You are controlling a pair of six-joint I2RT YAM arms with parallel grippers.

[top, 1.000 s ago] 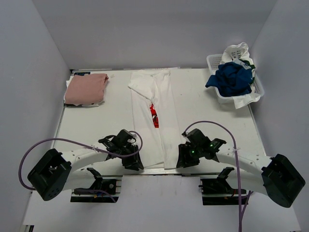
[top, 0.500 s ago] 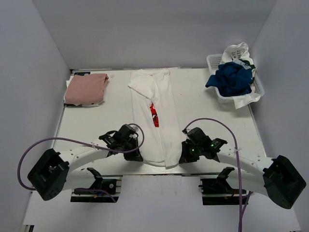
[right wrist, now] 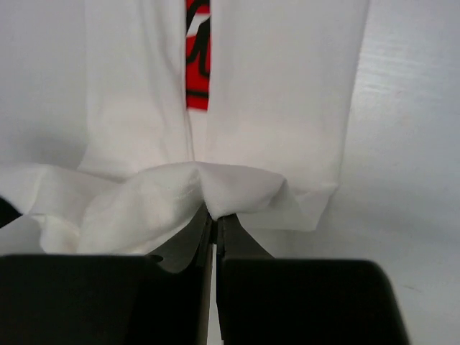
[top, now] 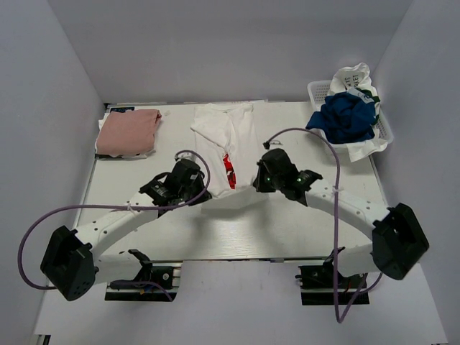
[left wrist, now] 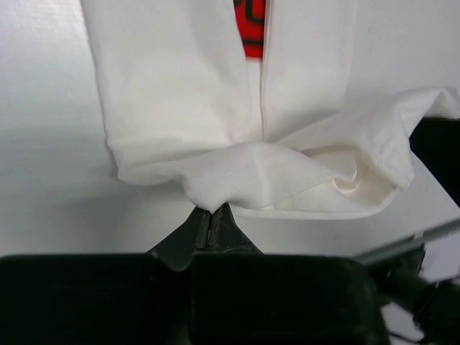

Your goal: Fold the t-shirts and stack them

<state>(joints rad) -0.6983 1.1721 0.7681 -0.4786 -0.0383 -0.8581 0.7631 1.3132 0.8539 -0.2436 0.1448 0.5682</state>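
A white t-shirt (top: pixel 233 133) with a red print (top: pixel 228 170) lies lengthwise in the middle of the table, its sides folded in. My left gripper (top: pixel 204 194) is shut on the left corner of its bottom hem (left wrist: pixel 215 180), my right gripper (top: pixel 257 182) on the right corner (right wrist: pixel 237 190). The hem hangs raised between them over the middle of the shirt. In the left wrist view my gripper (left wrist: pixel 210 213) pinches white cloth at its tips, and the right wrist view shows the same for that gripper (right wrist: pixel 214 215). A folded salmon-pink tee (top: pixel 129 133) lies at the back left.
A white basket (top: pixel 317 90) at the back right holds a crumpled blue tee (top: pixel 345 116) and a white tee with dark-green trim (top: pixel 355 76). Purple cables loop over both arms. The arm bases stand at the near table edge.
Both grippers shut on the shirt's bottom hem at the near edge, then carried it away from the bases toward the shirt's middle, doubling the lower part over.
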